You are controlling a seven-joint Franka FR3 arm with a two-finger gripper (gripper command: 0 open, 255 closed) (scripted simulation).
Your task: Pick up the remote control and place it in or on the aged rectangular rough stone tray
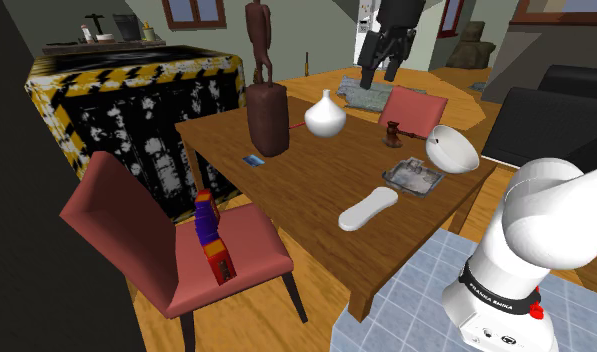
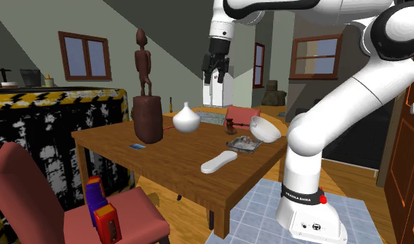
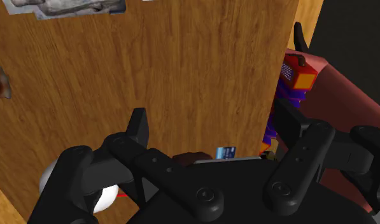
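The white remote control [image 1: 367, 210] [image 2: 219, 162] lies flat on the wooden table [image 1: 306, 190], near the edge closest to the stand. Just beyond it sits the grey, rough rectangular stone tray [image 1: 413, 175] [image 2: 243, 143] [image 3: 67, 6], with nothing large in it. My gripper [image 1: 380, 72] [image 2: 213, 76] [image 3: 214, 118] hangs high over the table's far side, well away from both. Its fingers stand apart, open, with nothing between them.
On the table stand a white vase [image 1: 325, 115], a white bowl [image 1: 452, 148], a tall dark statue [image 1: 263, 100], a small brown figure [image 1: 392, 133], a blue card [image 1: 253, 160] and a grey slab [image 1: 364, 97]. A red chair [image 1: 136, 225] carries a purple-and-red toy [image 1: 213, 240].
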